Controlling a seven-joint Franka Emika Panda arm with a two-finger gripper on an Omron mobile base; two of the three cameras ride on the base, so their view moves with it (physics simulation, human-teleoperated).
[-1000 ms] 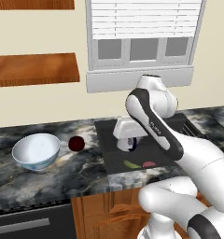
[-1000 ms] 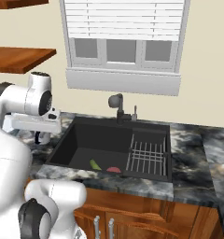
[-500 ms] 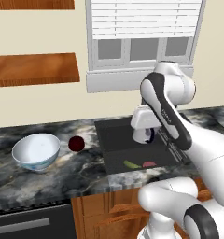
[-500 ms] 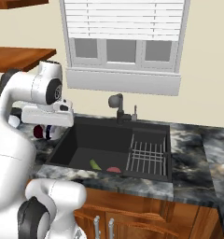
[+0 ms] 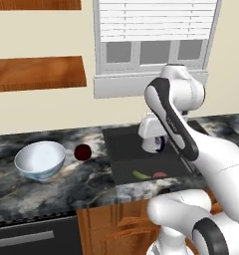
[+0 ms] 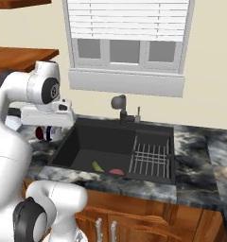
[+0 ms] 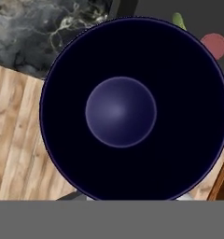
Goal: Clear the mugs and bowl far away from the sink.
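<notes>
moved: gripper (image 5: 158, 145) shifted slightly right, still at the sink's (image 5: 141, 159) left edge
grip: clenched on white navy-rimmed mug (image 7: 132, 109)
left: red mug (image 5: 82, 152), bowl (image 5: 40, 160) at 9 o'clock of the sink
meaning: carry now starts to turn left, away from the sink

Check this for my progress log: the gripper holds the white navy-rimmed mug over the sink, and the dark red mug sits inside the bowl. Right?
Not quite. The left base view shows the dark red mug standing on the counter beside the bowl, not inside it. The gripper does hold the white navy-rimmed mug, but just past the sink's left edge, not over the sink.
</notes>
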